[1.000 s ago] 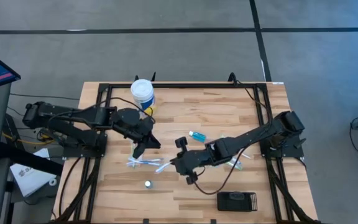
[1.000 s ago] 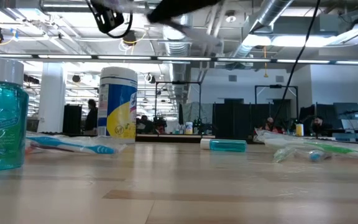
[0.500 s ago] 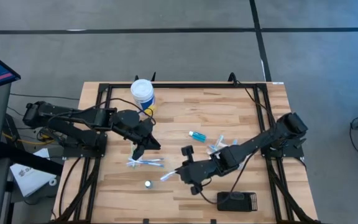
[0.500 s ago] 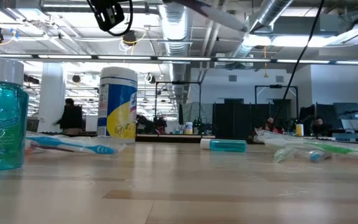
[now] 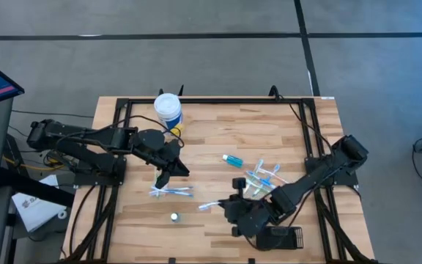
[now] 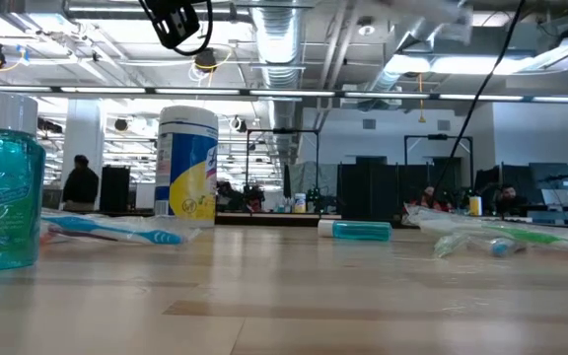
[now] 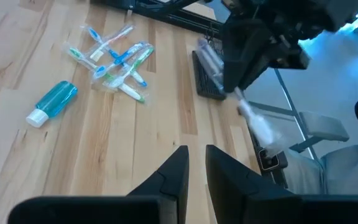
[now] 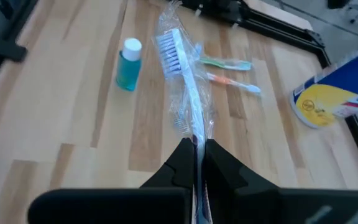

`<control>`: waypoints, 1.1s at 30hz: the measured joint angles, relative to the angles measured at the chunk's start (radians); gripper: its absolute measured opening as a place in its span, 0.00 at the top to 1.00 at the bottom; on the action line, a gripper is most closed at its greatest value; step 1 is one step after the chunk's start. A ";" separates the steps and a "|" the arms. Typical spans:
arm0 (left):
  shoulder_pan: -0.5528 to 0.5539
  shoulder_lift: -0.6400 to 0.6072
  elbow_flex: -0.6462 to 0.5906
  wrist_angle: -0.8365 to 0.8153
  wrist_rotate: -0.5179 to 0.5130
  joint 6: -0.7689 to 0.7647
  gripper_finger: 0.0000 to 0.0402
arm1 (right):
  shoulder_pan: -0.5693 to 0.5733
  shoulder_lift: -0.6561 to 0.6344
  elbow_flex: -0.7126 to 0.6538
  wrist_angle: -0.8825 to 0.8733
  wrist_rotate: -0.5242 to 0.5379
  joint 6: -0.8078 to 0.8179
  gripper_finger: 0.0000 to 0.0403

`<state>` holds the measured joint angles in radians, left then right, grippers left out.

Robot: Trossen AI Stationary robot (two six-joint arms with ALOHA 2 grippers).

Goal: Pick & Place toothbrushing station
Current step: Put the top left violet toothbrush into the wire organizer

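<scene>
The toothbrushing station, a flat black ribbed holder, lies by the table's near edge at the right, partly under my right arm; it also shows in the left wrist view. My right gripper hovers just left of it, shut on a toothbrush in a clear wrapper. My left gripper hangs over the table's left half above a few loose toothbrushes. Its fingers stand slightly apart with nothing between them. My right gripper pinches the wrapped toothbrush's handle between its two fingers. The brush runs on ahead, in line with the fingers, its bristled head farthest out. It is lifted clear of the table, and its head points toward the table's left.
A white-lidded yellow-and-blue tub stands at the far left. A small blue bottle stands near the front. A teal tube and a heap of wrapped toothbrushes lie right of centre. A black frame rims the table.
My right gripper has carried the wrapped toothbrush toward the table's near edge and right, up to the station, rolling its wrist on the way. The brush stays clear of the table. My left gripper has kept its place.
</scene>
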<state>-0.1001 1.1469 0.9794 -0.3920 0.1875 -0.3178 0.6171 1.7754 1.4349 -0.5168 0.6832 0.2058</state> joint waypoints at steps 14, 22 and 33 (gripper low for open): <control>0.000 0.000 0.000 0.005 0.000 0.047 0.88 | 0.169 -0.020 -0.001 -0.179 0.276 0.314 0.98; 0.000 0.000 0.000 0.010 0.000 0.058 0.88 | 0.353 -0.047 0.000 -0.368 0.484 0.683 0.98; 0.000 0.000 0.000 0.019 0.000 0.059 0.88 | 0.515 0.041 0.000 -0.734 0.626 1.304 0.98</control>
<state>-0.0998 1.1473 0.9791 -0.3725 0.1875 -0.2584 1.1320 1.8161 1.4349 -1.2503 1.3095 1.5102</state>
